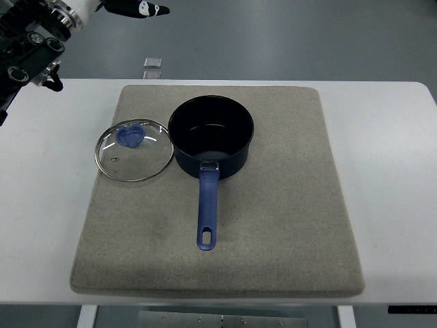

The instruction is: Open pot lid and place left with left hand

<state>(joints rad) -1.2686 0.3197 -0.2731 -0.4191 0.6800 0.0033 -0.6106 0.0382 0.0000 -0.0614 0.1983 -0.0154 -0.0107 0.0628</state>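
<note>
One robot arm is showing, the left one, tucked up in the top left corner of the top view, and its black-and-white mechanical left hand (pixel 31 58) is sitting beyond the far edge of the white table (pixel 389 137), well apart from the cookware. Those fingers are spread, though the hand is cropped by the frame, and nothing is showing in its grasp. Moving outward and down to the right, the round clear glass lid with the blue knob and metal rim (pixel 134 150) is lying flat on the left part of the beige-grey square felt mat (pixel 287 205), knob up, its rim just beside the pot's left wall, perhaps touching it. Next comes the dark blue saucepan (pixel 211 133), sitting upright and uncovered near the middle of the mat's far half, its dark inside open to the camera. Its long blue handle (pixel 207 208) is pointing straight toward the near edge of the mat, a hanging hole showing at its tip. Beyond the table's far edge, a small pale square object (pixel 153 62) is lying on the grey floor.
</note>
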